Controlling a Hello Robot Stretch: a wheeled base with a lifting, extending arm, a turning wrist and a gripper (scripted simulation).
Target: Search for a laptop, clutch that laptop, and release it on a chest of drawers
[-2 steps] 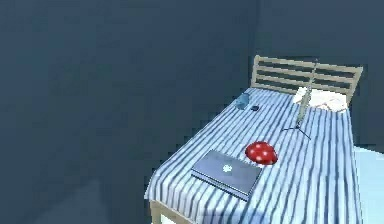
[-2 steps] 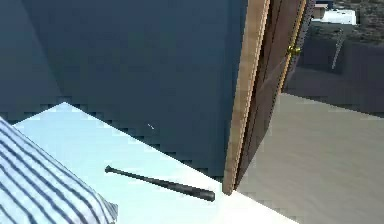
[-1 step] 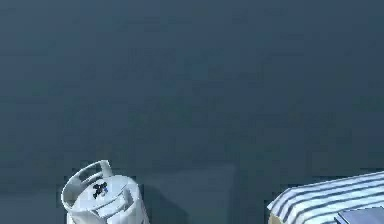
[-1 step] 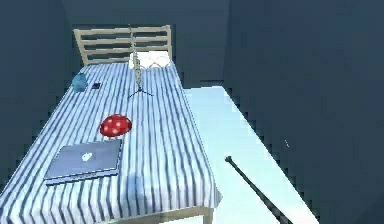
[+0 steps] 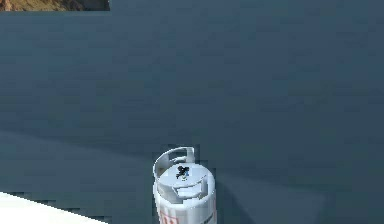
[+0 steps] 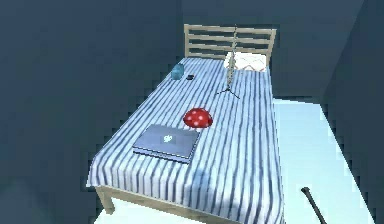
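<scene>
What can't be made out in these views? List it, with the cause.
Forward view: white canister, base cut off by the bottom edge.
Forward view: brown patch, cut off by the top edge, unnameable.
Arm side view: small bluish thing on the bed, too small to name.

place: bedroom | evidence: 1 bed (image 6: 245,135) with striped cover, slatted wooden headboard (image 6: 228,40), pillow (image 6: 251,65) | walls (image 6: 70,70): dark blue

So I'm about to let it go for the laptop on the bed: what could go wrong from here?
The red dome lies close by the laptop; a reach could knock it. The laptop lies flat and closed on the bed, leaving little edge to grip. A white cylinder stands close ahead in the forward view; driving on might hit it.
</scene>
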